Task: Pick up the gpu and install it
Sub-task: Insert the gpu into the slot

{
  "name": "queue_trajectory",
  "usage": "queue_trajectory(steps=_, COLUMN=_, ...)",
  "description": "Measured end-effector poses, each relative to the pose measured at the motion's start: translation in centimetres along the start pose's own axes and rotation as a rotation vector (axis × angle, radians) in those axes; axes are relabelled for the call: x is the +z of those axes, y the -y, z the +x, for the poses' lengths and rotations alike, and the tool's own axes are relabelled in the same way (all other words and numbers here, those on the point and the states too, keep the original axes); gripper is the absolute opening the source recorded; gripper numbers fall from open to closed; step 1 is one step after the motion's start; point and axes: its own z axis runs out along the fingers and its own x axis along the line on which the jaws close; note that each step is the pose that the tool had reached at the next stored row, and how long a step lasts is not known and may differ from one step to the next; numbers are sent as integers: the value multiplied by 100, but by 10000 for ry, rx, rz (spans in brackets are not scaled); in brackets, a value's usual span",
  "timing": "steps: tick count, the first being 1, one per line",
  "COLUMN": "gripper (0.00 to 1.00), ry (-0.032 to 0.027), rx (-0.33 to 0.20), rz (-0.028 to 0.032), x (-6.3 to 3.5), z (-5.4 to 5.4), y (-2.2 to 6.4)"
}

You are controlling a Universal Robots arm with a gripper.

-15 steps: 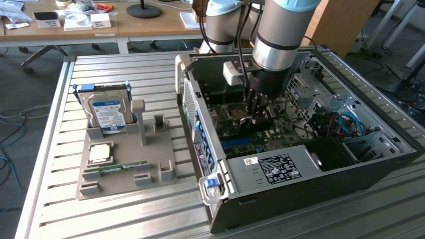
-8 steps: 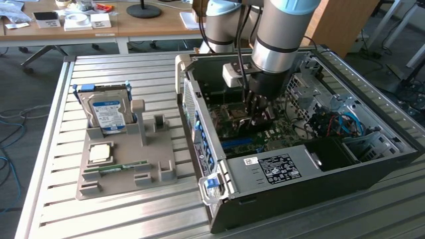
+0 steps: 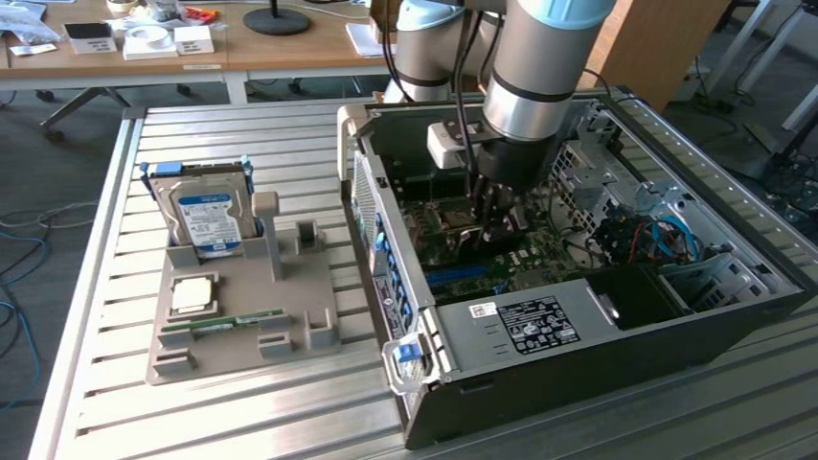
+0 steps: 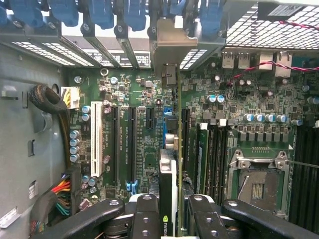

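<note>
Gripper [image 4: 168,214] fingers [image 4: 144,216] half closed, clamping gpu [image 4: 168,179] by upper edge. Card held on edge inside computer case [image 3: 537,383], apparently so connector meets motherboard [image 4: 147,134] slot. Silver bracket [image 4: 172,47] reaches rear wall. RAM slots [image 4: 212,154] just beside; empty expansion slots [image 4: 132,144] leave room on other side.

A small swirl logo [image 4: 165,219] marks the gpu [image 4: 168,184].

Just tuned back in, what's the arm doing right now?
The arm's gripper is down inside the open computer case, clamped on the gpu. It holds the card on edge over the expansion slots of the motherboard, bracket end toward the rear slot covers. Whether it is seated cannot be told. The hard drive and RAM stick sit on the grey holder outside.
</note>
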Motion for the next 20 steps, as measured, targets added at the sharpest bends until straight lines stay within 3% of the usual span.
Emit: queue_trajectory(steps=20, gripper=27, ry=-1, rx=1, rz=1, x=-1, z=-17, y=-77)
